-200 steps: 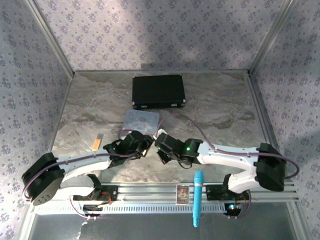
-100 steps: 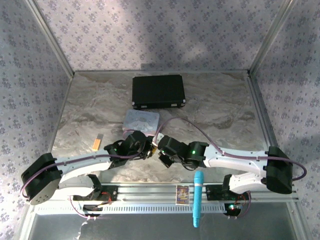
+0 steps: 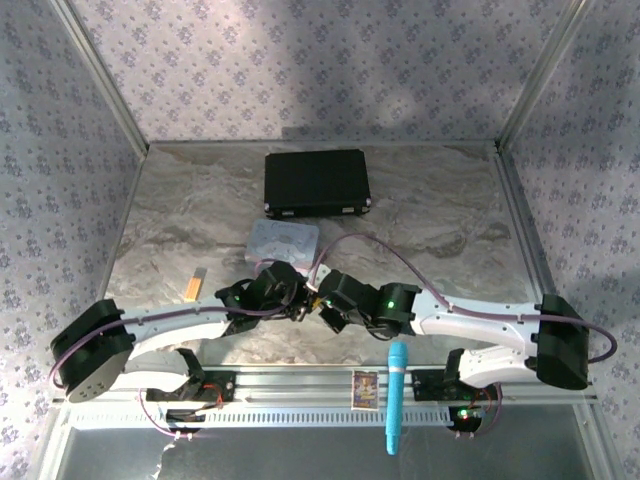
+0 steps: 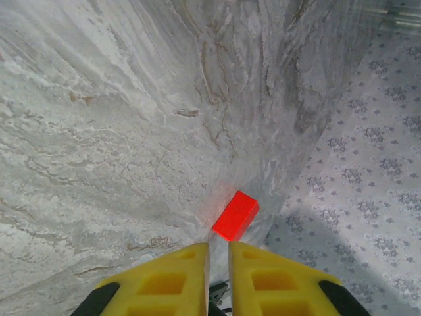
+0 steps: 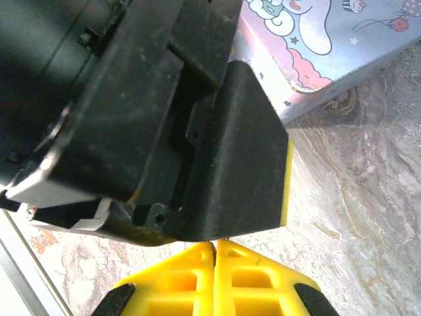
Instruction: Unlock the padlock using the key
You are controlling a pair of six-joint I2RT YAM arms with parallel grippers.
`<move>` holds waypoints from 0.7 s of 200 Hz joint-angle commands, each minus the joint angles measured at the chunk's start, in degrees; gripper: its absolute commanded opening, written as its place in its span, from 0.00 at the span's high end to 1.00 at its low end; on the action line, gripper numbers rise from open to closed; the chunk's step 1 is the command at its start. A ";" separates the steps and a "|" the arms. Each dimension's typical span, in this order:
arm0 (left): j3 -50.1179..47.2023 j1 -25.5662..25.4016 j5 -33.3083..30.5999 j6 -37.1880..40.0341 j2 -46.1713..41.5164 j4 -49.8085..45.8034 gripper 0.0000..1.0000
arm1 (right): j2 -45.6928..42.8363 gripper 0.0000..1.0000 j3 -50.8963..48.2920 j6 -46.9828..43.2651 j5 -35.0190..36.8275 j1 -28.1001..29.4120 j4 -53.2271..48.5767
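We're watching the left gripper [image 4: 219, 249] and right gripper [image 5: 215, 245] meeting tip to tip just in front of the pastel tin [image 3: 283, 240]. The padlock and key are hidden in that huddle, we judge. The right jaws are pressing together and the left are sitting a slit apart; we cannot tell what either is pinching. We're expecting slick, hard brass, best gripped by the body, and a thin, stiff key, best pinched by its head. The left wrist is adding a red block [image 4: 235, 215]; the right wrist is showing the left gripper's black housing up close.
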 commanded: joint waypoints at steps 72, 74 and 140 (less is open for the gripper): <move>-2.63 -0.21 -0.08 2.25 -0.17 12.19 1.00 | -1.84 0.69 -3.79 2.38 -1.70 -2.39 4.43; -2.79 -0.21 -0.44 2.51 -0.34 12.29 1.00 | -2.04 0.65 -3.93 2.76 -2.00 -2.63 4.67; -6.91 2.52 -9.22 21.15 -4.98 21.73 1.00 | -16.90 0.01 -20.39 26.56 -28.08 -15.17 32.03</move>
